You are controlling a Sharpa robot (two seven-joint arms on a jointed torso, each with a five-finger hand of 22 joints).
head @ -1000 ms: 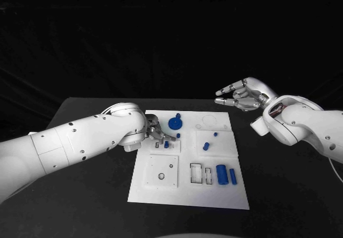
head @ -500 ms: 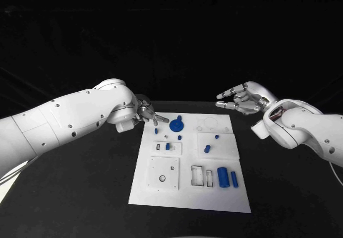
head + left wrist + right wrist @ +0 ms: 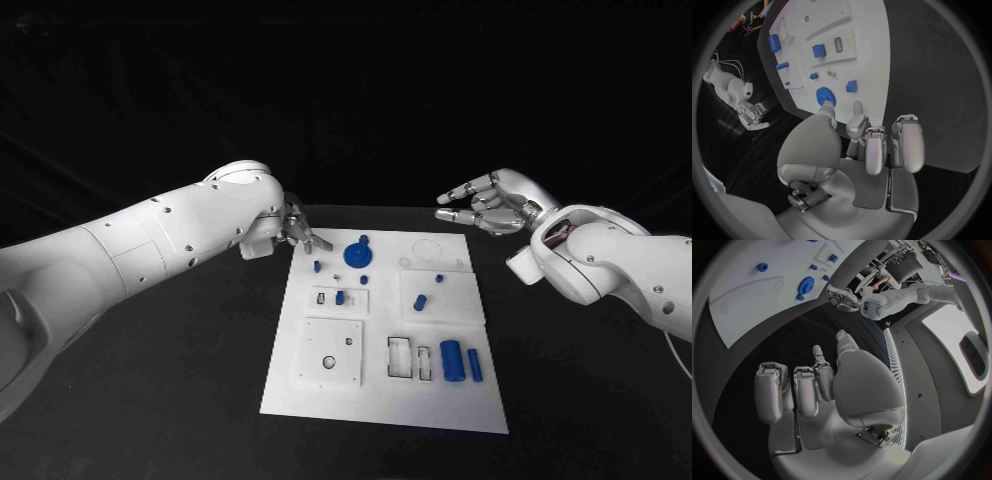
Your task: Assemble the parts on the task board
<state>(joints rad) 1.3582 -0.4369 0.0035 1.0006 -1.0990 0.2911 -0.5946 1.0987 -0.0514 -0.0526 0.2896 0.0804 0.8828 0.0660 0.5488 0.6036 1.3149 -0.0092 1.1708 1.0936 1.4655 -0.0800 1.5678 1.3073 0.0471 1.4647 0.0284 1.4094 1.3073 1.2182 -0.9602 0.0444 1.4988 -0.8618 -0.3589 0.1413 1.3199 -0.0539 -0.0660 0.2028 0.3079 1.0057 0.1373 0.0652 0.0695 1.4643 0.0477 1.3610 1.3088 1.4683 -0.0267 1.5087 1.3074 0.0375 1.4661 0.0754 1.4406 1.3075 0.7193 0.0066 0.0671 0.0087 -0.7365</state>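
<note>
White board [image 3: 433, 395] is lying mid-surface [image 3: 173, 380], blue parts [image 3: 450, 357] sitting on it. I am seeing my left hand [image 3: 299, 231] hovering by its far left corner, fingers [image 3: 906, 145] loosely apart, empty; my right hand [image 3: 490, 204] hanging beyond the far right corner, fingers spread, empty.

Dim room, black backdrop; task board [image 3: 378, 400] brightly lit; wrist views fisheye-warped, dark-rimmed.

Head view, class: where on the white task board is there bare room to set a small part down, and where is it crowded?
Bare room: the white task board's near strip, below the square plate and two blue cylinders. Crowded: the far half, around the blue gear and small blue pieces.
</note>
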